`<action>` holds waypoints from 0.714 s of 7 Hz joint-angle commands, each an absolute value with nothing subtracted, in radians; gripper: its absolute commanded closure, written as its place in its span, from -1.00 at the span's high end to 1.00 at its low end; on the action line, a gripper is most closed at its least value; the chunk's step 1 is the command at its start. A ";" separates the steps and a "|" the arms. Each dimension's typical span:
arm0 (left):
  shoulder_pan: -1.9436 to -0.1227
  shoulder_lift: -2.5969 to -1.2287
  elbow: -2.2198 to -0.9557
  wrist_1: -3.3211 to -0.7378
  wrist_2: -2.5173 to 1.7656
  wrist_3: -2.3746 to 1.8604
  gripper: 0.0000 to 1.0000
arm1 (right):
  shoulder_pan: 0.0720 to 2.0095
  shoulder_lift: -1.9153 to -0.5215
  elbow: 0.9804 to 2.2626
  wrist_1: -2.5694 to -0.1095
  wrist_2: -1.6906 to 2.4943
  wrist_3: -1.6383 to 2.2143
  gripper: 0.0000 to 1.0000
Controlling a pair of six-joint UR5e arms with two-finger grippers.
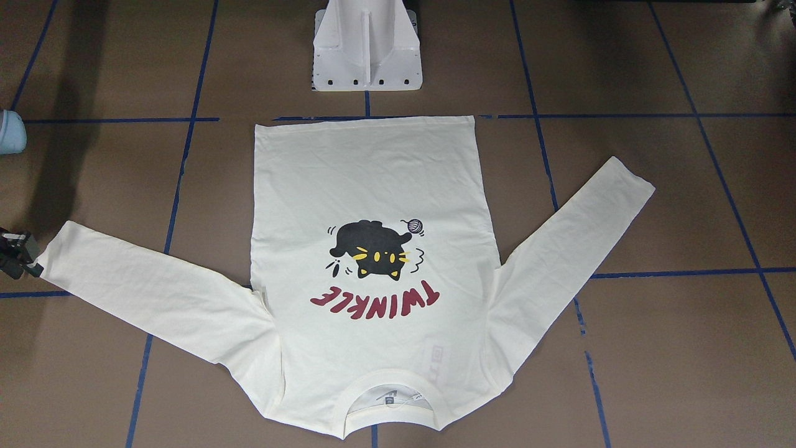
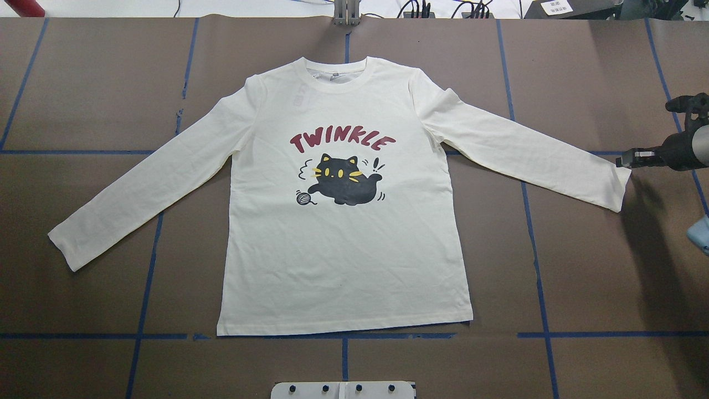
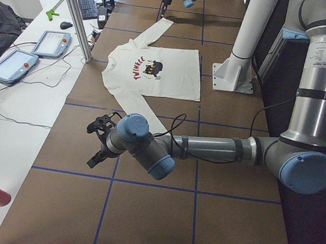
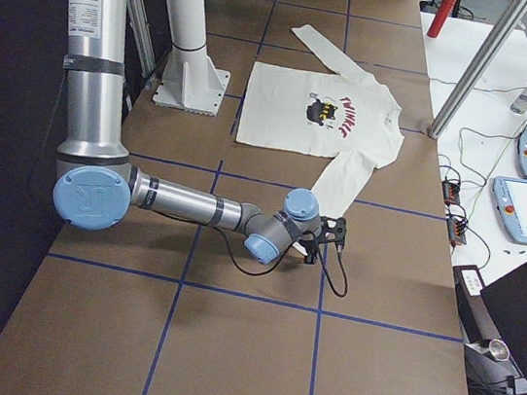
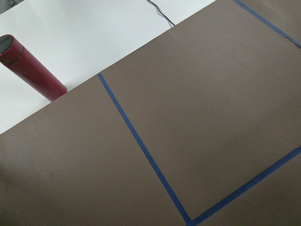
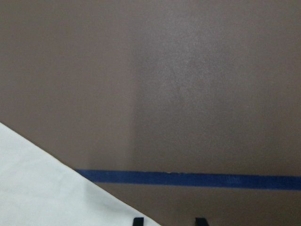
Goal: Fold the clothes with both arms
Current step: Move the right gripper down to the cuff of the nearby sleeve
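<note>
R jaws by shirt cuff [image 2: 620,187], apart on wrist-cam

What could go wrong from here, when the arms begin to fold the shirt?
1. The right gripper is open just at the edge of the sleeve cuff; it may catch only a little fabric or one layer, and slip off.
2. The left gripper is over bare table, away from the other cuff; if only the right gripper pulls, the flat shirt may slide or skew.

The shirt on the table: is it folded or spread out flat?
Spread out flat. The shirt lies print side up, both sleeves stretched out to the sides, and no part is turned over onto the body.
</note>
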State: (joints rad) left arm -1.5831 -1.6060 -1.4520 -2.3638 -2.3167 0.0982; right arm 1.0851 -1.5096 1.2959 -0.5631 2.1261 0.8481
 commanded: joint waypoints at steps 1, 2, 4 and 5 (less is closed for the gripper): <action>-1.583 -1.606 -1.451 -2.364 -2.318 0.098 1.00 | 1.081 -1.508 1.298 -0.563 2.128 0.853 -0.13; -1.583 -1.606 -1.451 -2.364 -2.318 0.098 1.00 | 1.081 -1.509 1.298 -0.561 2.129 0.851 -0.13; -1.583 -1.605 -1.451 -2.364 -2.318 0.098 1.00 | 1.081 -1.520 1.299 -0.561 2.129 0.842 -0.15; -1.583 -1.603 -1.451 -2.364 -2.318 0.098 1.00 | 1.081 -1.522 1.301 -0.561 2.131 0.841 -0.11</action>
State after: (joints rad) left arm -1.5830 -1.6043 -1.4512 -2.3639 -2.3178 0.0982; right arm 1.0816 -1.5183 1.2988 -0.5615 2.1295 0.8428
